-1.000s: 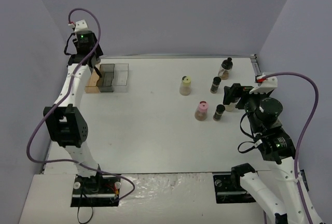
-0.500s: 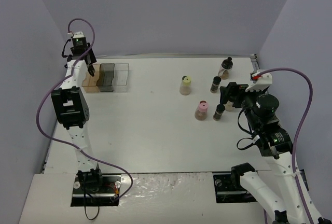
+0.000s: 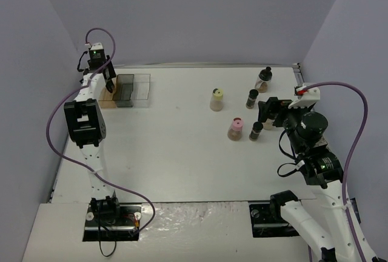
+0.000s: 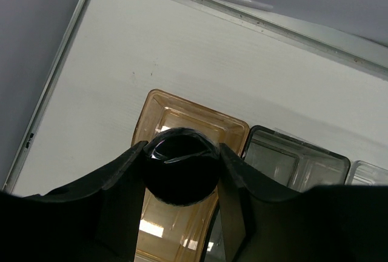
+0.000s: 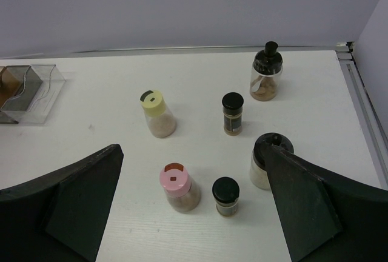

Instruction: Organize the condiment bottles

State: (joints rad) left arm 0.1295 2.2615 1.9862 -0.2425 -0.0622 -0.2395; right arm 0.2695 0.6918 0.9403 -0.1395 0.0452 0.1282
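My left gripper (image 4: 182,148) is shut on a narrow dark bottle by its black cap (image 4: 180,174) and holds it over the tray's brown section (image 4: 159,100). In the top view this gripper (image 3: 103,85) is at the tray's left end. My right gripper (image 5: 191,156) is open and empty above the bottles on the right. Below it stand the pink-capped bottle (image 5: 177,186), the yellow-capped bottle (image 5: 159,114), two narrow black-capped bottles (image 5: 233,113) (image 5: 225,196) and a clear knob-capped bottle (image 5: 266,80). A second clear bottle (image 5: 262,168) is partly hidden by my right finger.
The three-section tray (image 3: 140,87) sits at the back left, its grey section (image 4: 291,153) and clear section (image 4: 371,174) beside the brown one. The table's left edge (image 4: 54,86) and back wall are close to the tray. The right edge rail (image 5: 364,110) runs near the bottles.
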